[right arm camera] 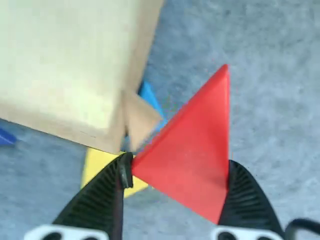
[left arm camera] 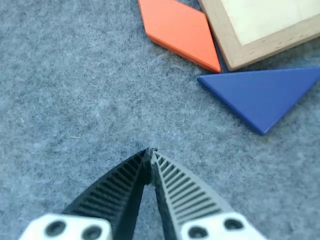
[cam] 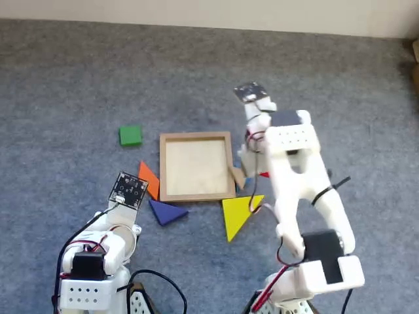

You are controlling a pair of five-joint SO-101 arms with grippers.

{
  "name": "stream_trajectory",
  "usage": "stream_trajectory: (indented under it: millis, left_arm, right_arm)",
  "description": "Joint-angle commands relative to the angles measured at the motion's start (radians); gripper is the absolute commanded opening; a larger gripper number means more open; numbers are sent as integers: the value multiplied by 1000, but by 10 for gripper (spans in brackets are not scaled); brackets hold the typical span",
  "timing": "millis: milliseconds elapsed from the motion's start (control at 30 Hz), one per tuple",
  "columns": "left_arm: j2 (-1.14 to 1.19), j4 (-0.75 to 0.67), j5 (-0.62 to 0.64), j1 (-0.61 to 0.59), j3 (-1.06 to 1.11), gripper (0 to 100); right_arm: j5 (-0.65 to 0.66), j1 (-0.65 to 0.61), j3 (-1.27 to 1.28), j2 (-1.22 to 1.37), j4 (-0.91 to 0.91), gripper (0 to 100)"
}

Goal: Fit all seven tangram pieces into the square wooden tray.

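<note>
The square wooden tray (cam: 196, 167) lies mid-table with nothing in it. My right gripper (right arm camera: 175, 170) is shut on a red triangle (right arm camera: 192, 145), just off the tray's right edge (right arm camera: 65, 60); the red tip (cam: 264, 174) peeks out under that arm. Beside that edge lie a tan piece (right arm camera: 140, 117), a light blue piece (right arm camera: 150, 95) and a yellow triangle (cam: 239, 214). An orange parallelogram (left arm camera: 177, 30) and a dark blue triangle (left arm camera: 265, 95) rest by the tray's near left corner (left arm camera: 250, 50). My left gripper (left arm camera: 150, 152) is shut and holds nothing, over bare carpet short of them.
A green square (cam: 130, 135) sits alone on the grey carpet left of the tray. Both arm bases stand at the near edge. Open carpet stretches behind and to the left of the tray.
</note>
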Motion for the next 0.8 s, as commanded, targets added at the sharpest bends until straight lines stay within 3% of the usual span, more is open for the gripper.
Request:
stream_trajectory:
  millis: [0,233,433,567,767]
  left_arm:
    - [-27,6,-11,-10,19,8]
    - [-27,6,-11,-10,19,8]
    - [-27,6,-11,-10,19,8]
    - [-27,6,-11,-10,19,8]
    - [-27,6,-11,-10,19,8]
  right_arm:
    - [-155,-104,-15,-73,1,128]
    - [-390,-243,-15,-71,-85,128]
    - [-428,-337,-15,-70,-170,127]
    - [-436,-343,-13,-59,-232,127]
    - [-555,-341,-81,91,-265,127]
